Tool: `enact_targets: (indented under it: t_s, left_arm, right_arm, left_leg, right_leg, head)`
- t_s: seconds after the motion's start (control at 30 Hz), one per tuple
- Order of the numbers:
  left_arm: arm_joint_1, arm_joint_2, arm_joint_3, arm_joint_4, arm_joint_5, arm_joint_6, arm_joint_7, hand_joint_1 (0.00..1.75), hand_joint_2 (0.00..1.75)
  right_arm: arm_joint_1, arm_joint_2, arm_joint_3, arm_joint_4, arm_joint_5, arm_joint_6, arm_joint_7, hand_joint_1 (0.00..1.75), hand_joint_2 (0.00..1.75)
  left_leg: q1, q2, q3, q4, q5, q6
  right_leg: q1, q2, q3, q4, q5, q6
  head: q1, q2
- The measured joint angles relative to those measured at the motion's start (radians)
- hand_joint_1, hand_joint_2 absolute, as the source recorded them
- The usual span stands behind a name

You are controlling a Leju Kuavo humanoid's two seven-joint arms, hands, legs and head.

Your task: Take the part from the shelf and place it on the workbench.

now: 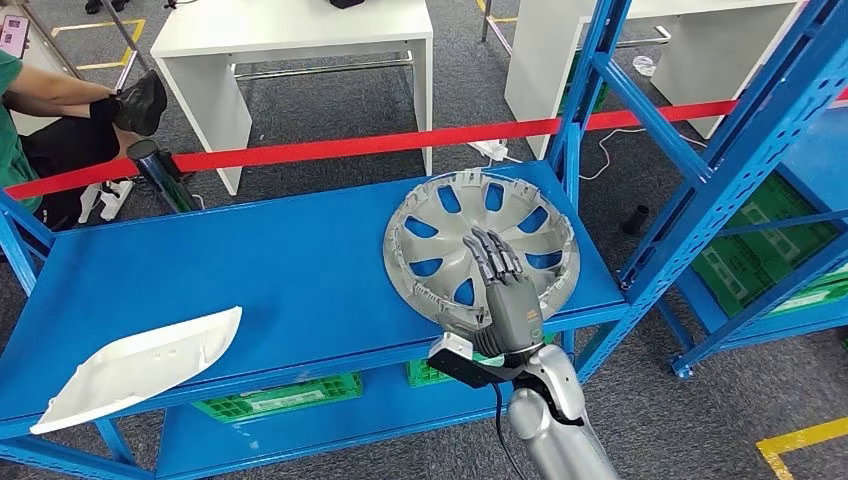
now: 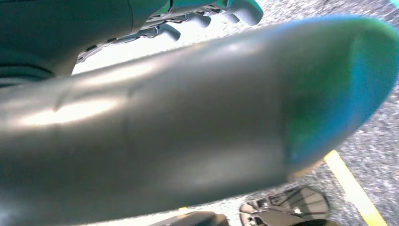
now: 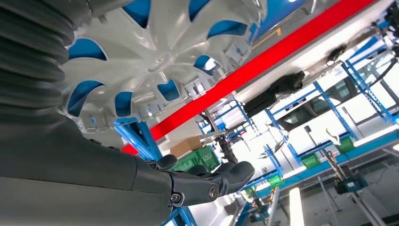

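Matt silver-grey plastic wheel cover [image 1: 480, 250], smooth glossy blue painted metal shelf [image 1: 250, 270], white matt plastic panel [image 1: 140, 365], rough grey carpet floor [image 1: 700, 400], brushed silver metal arm [image 1: 555, 420]

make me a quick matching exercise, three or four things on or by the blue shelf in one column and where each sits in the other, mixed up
Things:
1. hubcap
2. white panel
3. green crates
4. red tape

Places:
A. on the level under the top board
B. stretched behind the shelf
C. near-left corner of the top board
D. right end of the top board, under the right hand

Pairs: 1-D, 2-C, 3-A, 4-B
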Motion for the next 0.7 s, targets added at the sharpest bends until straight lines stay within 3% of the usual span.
enact_targets:
  t_s: [0.23,0.37,0.43,0.5,0.53,0.57,0.63,0.67,0.7]
  left_arm:
    - [0.015,0.009,0.000,0.001,-0.002,-0.018,0.032,0.00,0.00]
    - [0.016,0.012,0.000,0.001,-0.004,-0.032,0.054,0.00,0.00]
    - [0.017,0.012,0.001,0.001,0.000,-0.033,0.058,0.00,0.00]
    - [0.018,0.012,0.001,0.002,0.003,-0.033,0.060,0.00,0.00]
    - [0.019,0.012,0.002,0.002,0.003,-0.033,0.061,0.00,0.00]
    - [0.019,0.012,0.002,0.003,0.003,-0.033,0.062,0.00,0.00]
    - [0.019,0.012,0.002,0.003,0.002,-0.033,0.062,0.00,0.00]
    - [0.019,0.013,0.002,0.003,0.001,-0.033,0.062,0.00,0.00]
    - [0.019,0.013,0.002,0.004,-0.001,-0.033,0.062,0.00,0.00]
  right_arm:
    - [0.061,-0.001,0.005,-0.003,0.027,-0.031,0.018,0.00,0.00]
    - [0.070,-0.002,0.016,-0.014,0.036,-0.026,0.026,0.00,0.00]
    - [0.065,-0.004,0.021,-0.016,0.035,-0.021,0.025,0.00,0.00]
    - [0.062,-0.006,0.023,-0.013,0.031,-0.020,0.019,0.00,0.00]
    - [0.061,-0.007,0.024,-0.009,0.028,-0.020,0.015,0.00,0.00]
    - [0.059,-0.008,0.025,-0.005,0.026,-0.022,0.011,0.00,0.00]
    - [0.054,-0.010,0.027,0.002,0.022,-0.026,0.006,0.00,0.00]
    - [0.050,-0.011,0.029,0.005,0.021,-0.028,0.003,0.00,0.00]
    - [0.047,-0.011,0.030,0.008,0.019,-0.029,0.002,0.00,0.00]
  left_leg:
    - [-0.004,0.000,0.000,0.003,-0.006,0.008]
    - [0.002,0.003,0.009,-0.016,0.015,0.021]
    - [0.009,0.007,0.013,-0.026,0.026,0.026]
    - [0.011,0.009,0.010,-0.024,0.026,0.026]
    - [0.013,0.010,0.008,-0.023,0.025,0.025]
    - [0.016,0.010,0.007,-0.021,0.023,0.022]
    - [0.026,0.009,0.006,-0.011,0.015,0.010]
    - [0.030,0.008,0.003,-0.006,0.011,0.002]
    - [0.032,0.006,-0.001,0.000,0.006,-0.008]
  right_leg:
    - [-0.005,0.000,0.001,-0.003,0.001,0.006]
    - [-0.006,0.000,-0.002,0.006,-0.007,0.020]
    - [-0.008,-0.001,-0.036,0.086,-0.059,0.029]
    - [-0.016,-0.002,-0.091,0.211,-0.115,0.041]
    - [-0.021,-0.002,-0.108,0.250,-0.121,0.046]
    - [-0.025,-0.003,-0.110,0.255,-0.108,0.052]
    - [-0.037,-0.006,-0.059,0.159,-0.045,0.065]
    - [-0.039,-0.006,-0.025,0.098,-0.028,0.070]
    - [-0.039,-0.004,-0.001,0.055,-0.017,0.069]
  head:
    - [0.000,0.000]
    - [0.001,0.000]
    - [0.003,0.000]
    - [0.005,0.000]
    - [0.005,0.000]
    - [0.005,0.000]
    - [0.005,0.000]
    - [0.006,0.000]
    - [0.008,0.000]
